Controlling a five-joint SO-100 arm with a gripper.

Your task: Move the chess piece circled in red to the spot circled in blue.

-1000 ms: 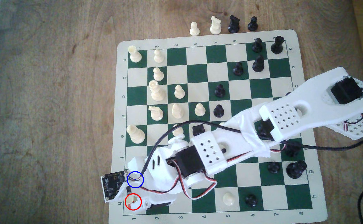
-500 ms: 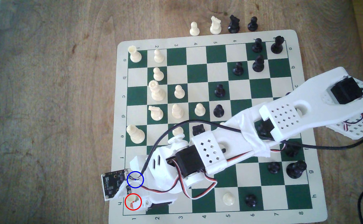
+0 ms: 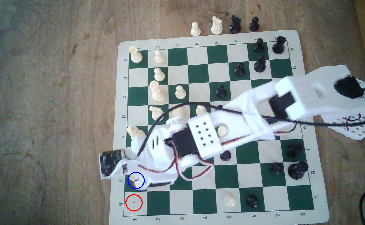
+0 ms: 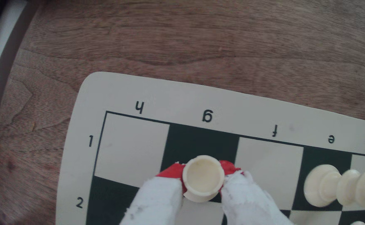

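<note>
One rook [image 4: 202,179] sits pinched between the closed red-tipped fingers [image 4: 170,173] of the gripper [image 3: 136,181], over the blue-circled spot [image 3: 131,187] on the board [image 3: 199,35]. Beside that spot, the red-circled square [image 3: 134,203] lies bare, so the carry looks nearly done. Whether the base touches the spot I cannot tell; lowering, release and withdrawal seem left.

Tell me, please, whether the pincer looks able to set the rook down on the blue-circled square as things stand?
Probably yes. The pincer is shut on the rook, above the dark blue-circled square, which looks bare of other pieces.
</note>
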